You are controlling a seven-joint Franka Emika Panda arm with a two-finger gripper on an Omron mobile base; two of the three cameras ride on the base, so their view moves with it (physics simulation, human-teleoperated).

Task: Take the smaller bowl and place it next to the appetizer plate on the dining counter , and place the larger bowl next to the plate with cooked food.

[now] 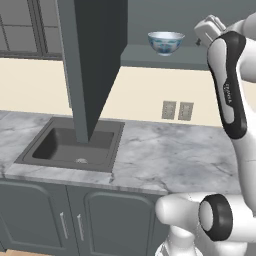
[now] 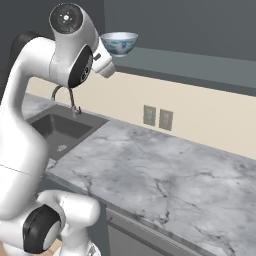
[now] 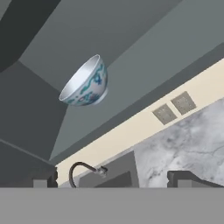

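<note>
Kitchen with a grey-veined marble countertop [image 2: 165, 175] running along a cream wall, dark sink [image 1: 70, 145] sunk into it, and a grey shelf [image 1: 165, 57] hanging above. I'm using the sink as my landmark here.

The smaller bowl [image 1: 165, 42], the blue-and-white one, is sitting upright on that shelf, up above the sink and off to its right, with nothing else beside it on the shelf. The two wall outlets [image 1: 177, 110] are sitting below the shelf, also right of the sink.

I'm holding my arm raised up high, and my hand [image 3: 113, 177] is hovering up at shelf height, further right of the sink than the bowl is, near it but not touching. My fingers are standing wide apart and I'm gripping nothing. In my hand view the bowl is looking tilted, but that's just my wrist rolling.

Progress-wise, I'm reckoning I'm basically at the start: the small bowl isn't picked up yet, so I've got the grab, the trip to the dining table, and then the whole larger-bowl job left.
</note>
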